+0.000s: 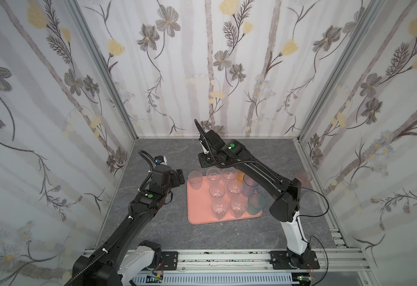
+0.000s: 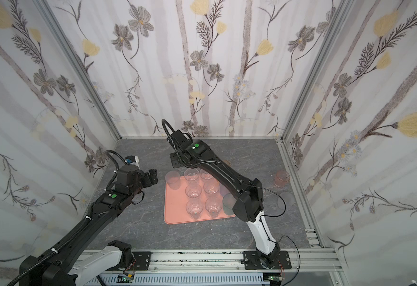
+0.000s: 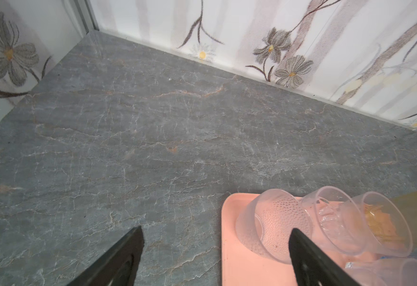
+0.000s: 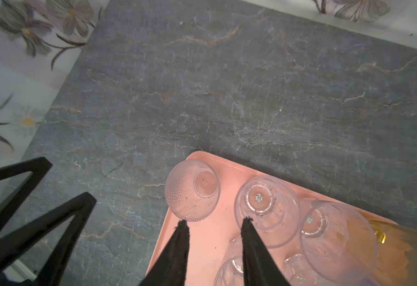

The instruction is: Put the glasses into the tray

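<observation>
Well, the right claw (image 4: 214, 222) hangs with its jaws narrowly parted and nothing between them, tips over a corner of the tray (image 4: 227, 161), just beside the frosted glass (image 4: 192, 190). The left claw (image 3: 215, 232) gapes wide and empty over the desk (image 3: 153, 123), just left of the tray. In both top views the tray lies at lower centre, carrying most of the glasses (image 1: 217, 190): clear ones in rows, with an amber glass (image 1: 240, 176), purple glass (image 1: 249, 184) and teal glass (image 1: 255, 203) along its right side. Further right, a pink glass (image 1: 304, 177) and a clear glass (image 1: 309, 200) sit on the desk, off the tray.
</observation>
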